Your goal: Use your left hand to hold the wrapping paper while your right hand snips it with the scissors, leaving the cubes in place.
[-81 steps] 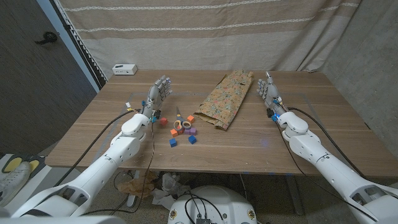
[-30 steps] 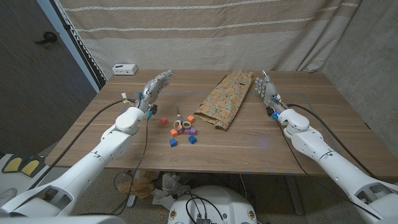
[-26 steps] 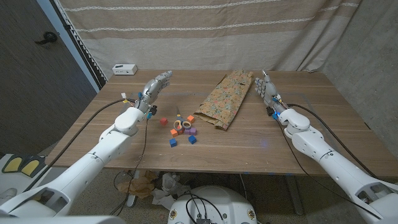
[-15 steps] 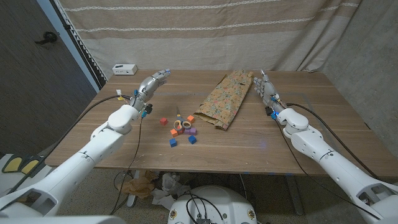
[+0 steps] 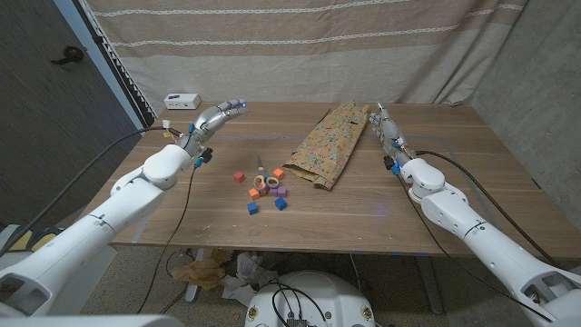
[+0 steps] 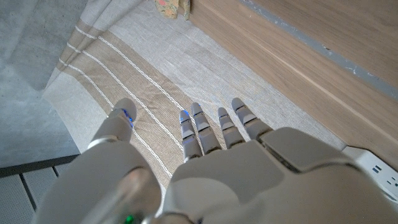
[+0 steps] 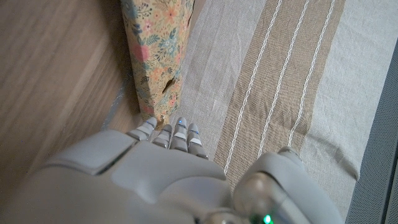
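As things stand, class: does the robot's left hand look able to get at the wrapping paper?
Probably yes. The left hand is raised and open, the bare table lies between it and the wrapping paper, and the cubes sit nearer the robot.

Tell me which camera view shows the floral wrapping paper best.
The head view: the whole floral wrapping paper lies spread on the wooden table. The right wrist view shows one end of it close up; the left wrist view catches just a corner.
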Tool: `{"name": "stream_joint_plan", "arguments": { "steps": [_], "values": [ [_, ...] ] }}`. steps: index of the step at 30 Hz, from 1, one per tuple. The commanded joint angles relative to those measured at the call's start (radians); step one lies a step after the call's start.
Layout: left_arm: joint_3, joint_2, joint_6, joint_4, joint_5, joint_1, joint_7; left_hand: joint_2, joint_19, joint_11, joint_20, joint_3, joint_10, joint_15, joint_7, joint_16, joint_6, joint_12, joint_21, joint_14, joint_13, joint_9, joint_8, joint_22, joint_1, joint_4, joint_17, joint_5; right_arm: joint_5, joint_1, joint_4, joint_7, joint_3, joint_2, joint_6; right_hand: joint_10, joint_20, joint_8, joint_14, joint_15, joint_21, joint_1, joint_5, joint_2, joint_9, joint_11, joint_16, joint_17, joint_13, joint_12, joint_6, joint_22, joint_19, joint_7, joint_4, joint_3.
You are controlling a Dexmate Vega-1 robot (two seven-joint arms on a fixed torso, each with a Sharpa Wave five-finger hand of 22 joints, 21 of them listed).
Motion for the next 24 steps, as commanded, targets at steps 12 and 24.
{"name": "stream_joint_plan", "arguments": {
  "steps": [12, 24],
  "values": [
    [0.002, 0.084, 0.146, -0.113, 0.181, -0.014, 0.059, -0.021, 0.021, -0.01, 0.002, 0.007, 0.055, -0.118, -0.007, 0.012, 0.035, 0.019, -0.02, 0.04, 0.011, 0.004, 0.01, 0.004, 0.039, 0.003, 0.005, 0.004, 0.014, -0.023, 0.014, -0.005, 0.024, -0.007, 0.019, 0.017, 0.001, 0.005, 0.003, -0.001, 0.005, -0.006, 0.005, -0.004, 0.004, -0.002, 0.007, 0.003, 0.002, 0.007, 0.015, 0.005, 0.008, -0.001, 0.004, -0.017],
    [-0.006, 0.137, 0.194, -0.17, 0.259, -0.021, 0.052, -0.035, 0.032, -0.019, -0.001, -0.007, 0.085, -0.124, -0.014, 0.015, 0.05, 0.028, -0.03, 0.056, 0.017, 0.005, 0.011, 0.005, 0.031, 0.01, 0.007, 0.006, 0.012, -0.021, 0.018, -0.013, 0.028, -0.004, 0.025, 0.019, -0.002, 0.003, 0.002, -0.002, 0.004, -0.01, 0.005, -0.003, 0.004, -0.002, 0.007, 0.004, 0.003, 0.007, 0.015, 0.005, 0.006, -0.003, 0.006, -0.019]
  ]
}}
